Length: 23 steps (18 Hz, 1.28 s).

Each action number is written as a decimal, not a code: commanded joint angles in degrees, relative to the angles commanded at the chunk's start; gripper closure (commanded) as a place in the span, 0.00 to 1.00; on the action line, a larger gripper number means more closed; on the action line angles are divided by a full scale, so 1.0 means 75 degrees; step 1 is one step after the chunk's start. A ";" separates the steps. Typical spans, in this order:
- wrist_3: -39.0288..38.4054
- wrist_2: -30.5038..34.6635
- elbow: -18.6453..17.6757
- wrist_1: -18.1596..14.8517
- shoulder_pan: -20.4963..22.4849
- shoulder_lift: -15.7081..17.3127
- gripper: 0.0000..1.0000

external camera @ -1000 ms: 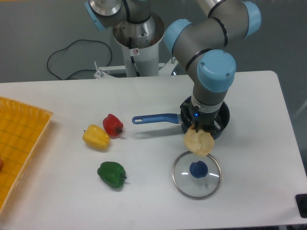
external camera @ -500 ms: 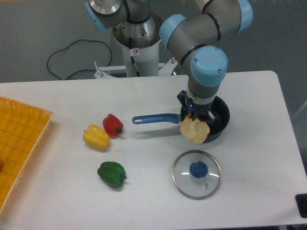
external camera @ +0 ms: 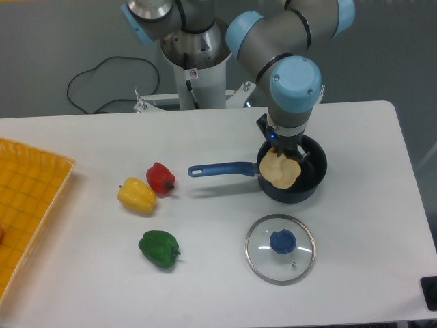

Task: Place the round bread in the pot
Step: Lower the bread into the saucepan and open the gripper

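table: white, we see it fill the lower frame
fingers: closed on the round bread
round bread: right of centre, over the pot

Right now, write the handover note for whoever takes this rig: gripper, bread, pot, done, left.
Gripper: shut on the bread, held over the pot.
Pot: on the table, blue handle pointing left; its lid lies on the table in front of it.
Done: bread picked up and carried over the pot.
Left: lower it, open the fingers, pull the arm away.
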 joint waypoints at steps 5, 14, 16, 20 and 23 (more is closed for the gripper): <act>0.0070 0.0070 -0.0106 0.0035 0.0223 -0.0012 0.93; 0.0059 0.0082 -0.0328 0.0070 0.0270 -0.0059 0.56; 0.0059 0.0187 -0.0352 0.0082 0.0282 -0.0059 0.48; 0.0047 0.0234 -0.0352 0.0082 0.0282 -0.0094 0.39; 0.0035 0.0234 -0.0340 0.0105 0.0282 -0.0105 0.39</act>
